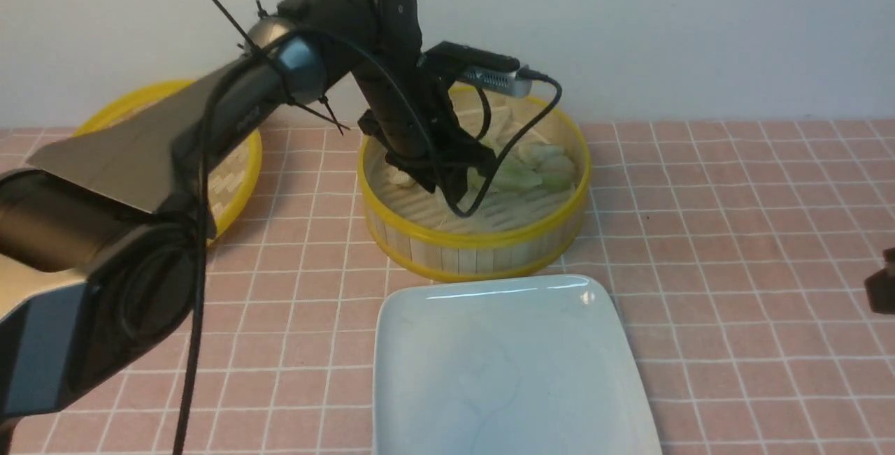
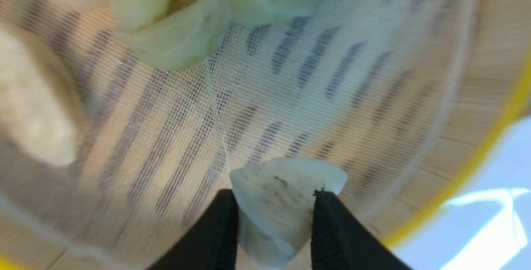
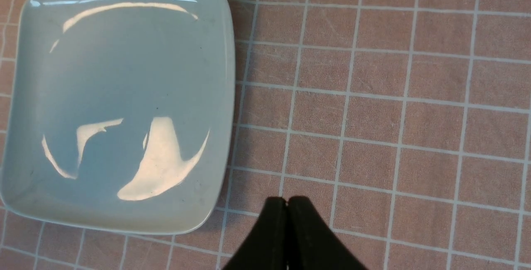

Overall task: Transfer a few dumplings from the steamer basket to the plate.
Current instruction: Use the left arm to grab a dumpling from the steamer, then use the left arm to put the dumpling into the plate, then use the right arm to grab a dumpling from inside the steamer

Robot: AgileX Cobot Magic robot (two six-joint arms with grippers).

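The round bamboo steamer basket (image 1: 482, 238) stands behind the white plate (image 1: 503, 371). Several pale green and cream dumplings (image 1: 538, 165) lie in its back right part. My left gripper (image 1: 454, 193) reaches down inside the basket. In the left wrist view its two black fingers (image 2: 226, 220) press on both sides of a whitish dumpling (image 2: 282, 178) above the mesh-lined floor (image 2: 290, 79). Other dumplings (image 2: 174, 42) lie farther off. My right gripper (image 3: 287, 201) is shut with nothing in it, over the tiled table beside the bare plate (image 3: 124, 96).
A flat woven lid with a yellow rim (image 1: 238, 168) lies left of the basket, partly hidden by my left arm. A pink tiled cloth (image 1: 734, 231) covers the table. My right gripper shows only as a dark tip (image 1: 882, 291) at the right edge.
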